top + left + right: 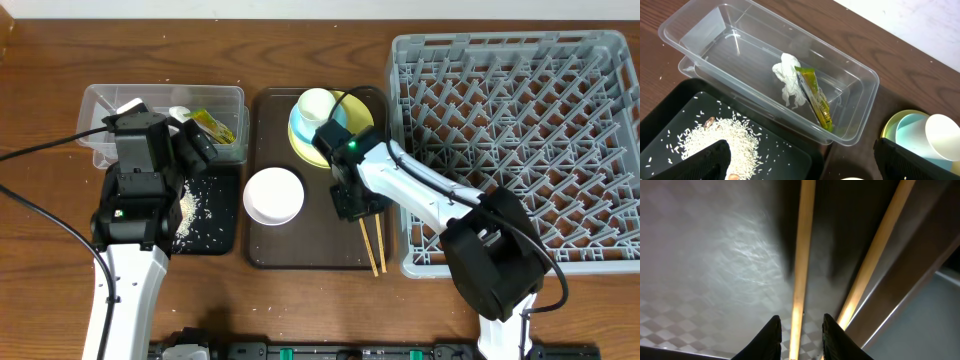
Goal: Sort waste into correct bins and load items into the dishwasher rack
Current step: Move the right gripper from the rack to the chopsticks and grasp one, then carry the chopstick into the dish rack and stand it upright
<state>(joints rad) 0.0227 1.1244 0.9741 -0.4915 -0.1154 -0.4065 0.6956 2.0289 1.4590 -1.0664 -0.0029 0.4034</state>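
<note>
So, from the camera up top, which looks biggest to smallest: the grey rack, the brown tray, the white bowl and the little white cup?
1. Grey rack, clearly the largest.
2. Brown tray.
3. White bowl.
4. White cup, the smallest. It may sit slightly nearer the camera, yet it still looks smallest.

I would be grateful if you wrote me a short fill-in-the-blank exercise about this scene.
1. The tissue and the ____ lie in the clear tub.
2. The rice lies on the ____ tray.
3. The cup sits on the light ____ dish.
4. The right tool straddles one wooden ____.
Missing words: wrapper; black; blue; chopstick.
</note>
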